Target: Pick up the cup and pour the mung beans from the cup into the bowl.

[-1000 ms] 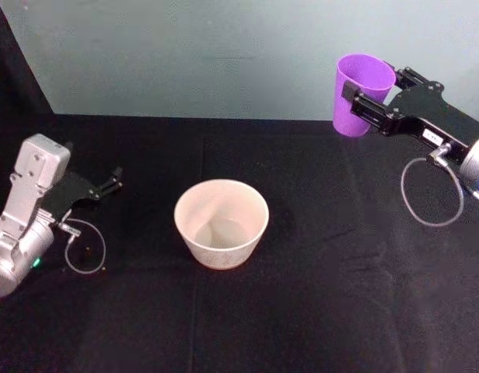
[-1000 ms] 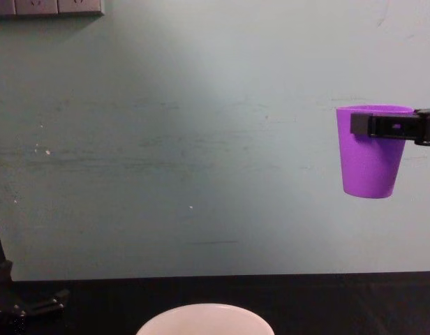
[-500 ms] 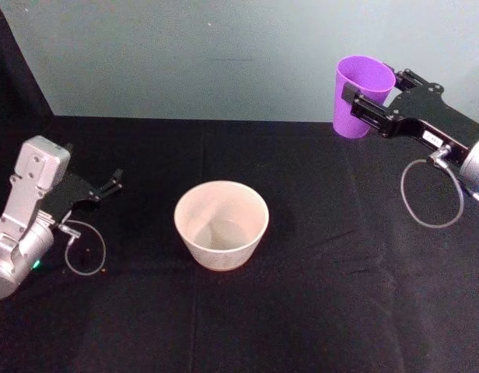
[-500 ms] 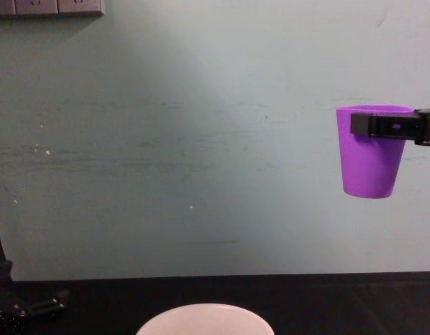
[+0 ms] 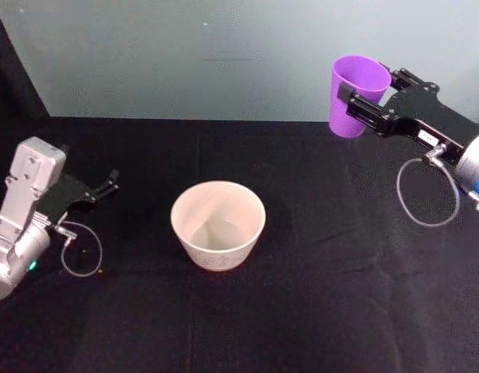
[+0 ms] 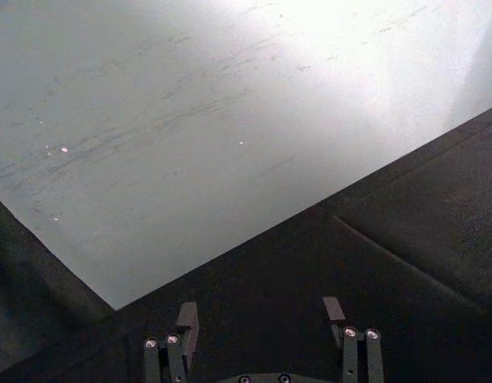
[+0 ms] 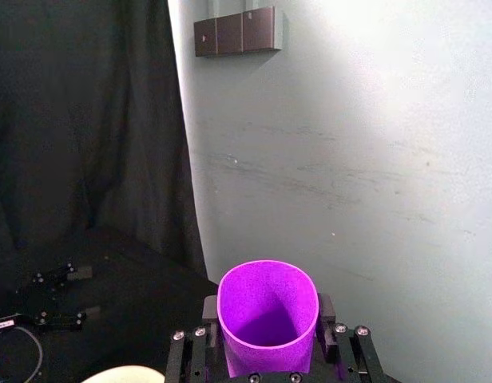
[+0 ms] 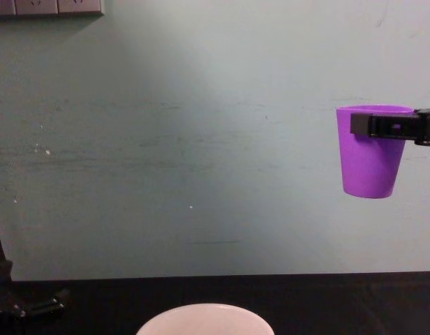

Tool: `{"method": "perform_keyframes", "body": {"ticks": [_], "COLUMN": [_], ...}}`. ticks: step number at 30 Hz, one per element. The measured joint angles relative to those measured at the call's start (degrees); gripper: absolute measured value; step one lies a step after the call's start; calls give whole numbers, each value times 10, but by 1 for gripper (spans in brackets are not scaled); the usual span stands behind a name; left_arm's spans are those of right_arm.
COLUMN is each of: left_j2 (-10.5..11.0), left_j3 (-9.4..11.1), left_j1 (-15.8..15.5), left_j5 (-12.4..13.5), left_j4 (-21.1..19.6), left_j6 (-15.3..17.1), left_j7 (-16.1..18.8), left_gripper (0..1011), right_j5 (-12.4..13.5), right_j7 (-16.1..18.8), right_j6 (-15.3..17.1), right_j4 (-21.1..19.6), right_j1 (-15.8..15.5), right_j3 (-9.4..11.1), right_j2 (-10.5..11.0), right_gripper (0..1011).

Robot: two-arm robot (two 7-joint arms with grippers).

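carrying: the right hand (image 5: 369,97) pinches the cup (image 5: 348,120) near its rim, upright, high over the far right edge of the counter (image 5: 317,303).
bowl (image 5: 216,250): mid-counter, well apart from the cup.
left hand (image 5: 107,185): spread, idle near the left edge.
doing it well: bring the cup's lip over the bowl's centre first, then tilt slowly.

Purple cup (image 5: 358,95): smooth plastic, faint sheen. Pinkish-white bowl (image 5: 218,225): smooth, matt, faintly speckled low on outer wall. Fingers of right gripper (image 7: 267,319): matt black, with bright metal screw heads. Casing of left arm (image 5: 33,167): silver-grey, satin, metal-looking. Black table cloth (image 5: 325,295): matt fabric, creased. Pale wall (image 5: 185,54): painted, dull, scuffed and scratched.
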Motion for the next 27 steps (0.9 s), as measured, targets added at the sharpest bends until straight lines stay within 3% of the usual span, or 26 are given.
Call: {"method": "perform_keyframes", "body": {"ticks": [20,27], "left_j2": [0,0], "left_j3": [0,0], "left_j1": [0,0], "left_j5": [0,0], "left_j4": [0,0], "left_j6": [0,0], "left_j7": [0,0], "left_gripper": [1011,1011], "right_j5": [2,20], "right_j7": [0,-1], "right_j6": [0,9], "right_j4": [1,26], "right_j1": [2,35], "right_j3": [-1,-16], "right_j2": [0,-10], "right_gripper": [716,716]}}
